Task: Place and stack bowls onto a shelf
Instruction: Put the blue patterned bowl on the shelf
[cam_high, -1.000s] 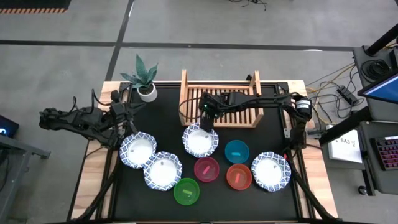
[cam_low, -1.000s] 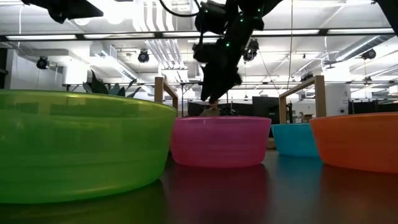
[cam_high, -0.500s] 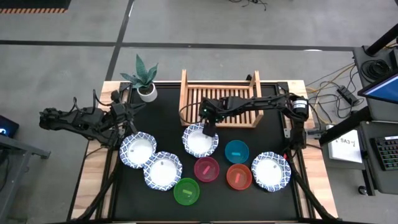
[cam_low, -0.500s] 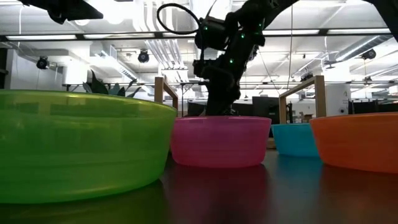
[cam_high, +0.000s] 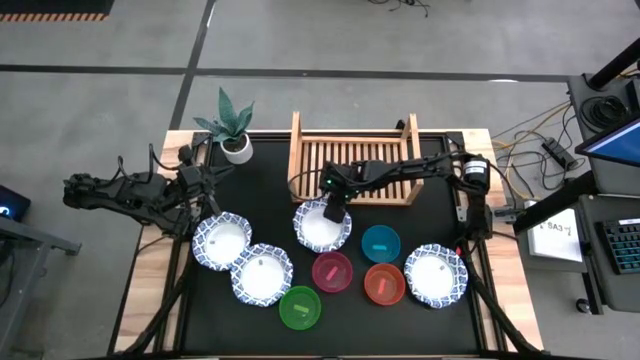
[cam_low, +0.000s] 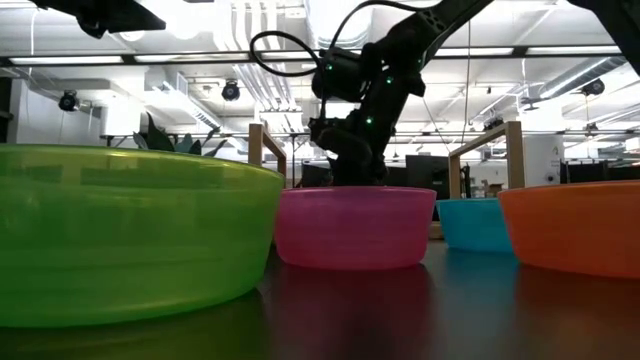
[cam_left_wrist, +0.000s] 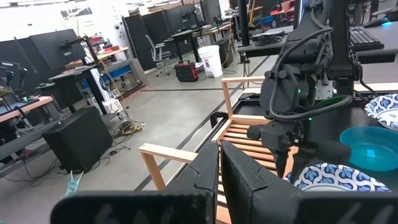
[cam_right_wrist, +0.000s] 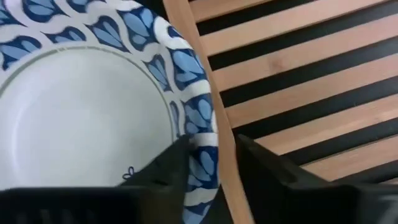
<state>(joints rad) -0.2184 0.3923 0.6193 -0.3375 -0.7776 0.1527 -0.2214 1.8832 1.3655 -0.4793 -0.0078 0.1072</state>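
Observation:
Three white bowls with blue rims (cam_high: 222, 240) (cam_high: 262, 274) (cam_high: 436, 276) and teal (cam_high: 381, 243), magenta (cam_high: 332, 271), red (cam_high: 384, 284) and green (cam_high: 300, 307) bowls stand on the black table. Another white bowl (cam_high: 320, 230) sits just in front of the wooden shelf (cam_high: 355, 165). My right gripper (cam_right_wrist: 211, 165) is low over this bowl's far rim, open, slanting down, with one finger inside the bowl and one outside. My left gripper (cam_left_wrist: 219, 171) is shut and holds nothing; it hovers level at the table's left (cam_high: 203, 196). My right gripper straddles the far rim (cam_right_wrist: 204, 134) of the white bowl, coming from above and from the far side. One finger (cam_right_wrist: 168, 168) is over the white inside and the other (cam_right_wrist: 264, 171) is between the rim and the shelf. I cannot tell whether either touches the rim. The bowl stands flat on the table.
A small white pot with a green plant (cam_high: 236, 145) stands at the far left, beside the shelf. The shelf's near rail (cam_right_wrist: 205, 74) runs close along the bowl's far rim. Cables and a side table (cam_high: 560, 225) lie right of the table.
My right gripper has come down from above the shelf's near edge to the far rim of the white bowl in front of it. The bowls have stayed where they were.

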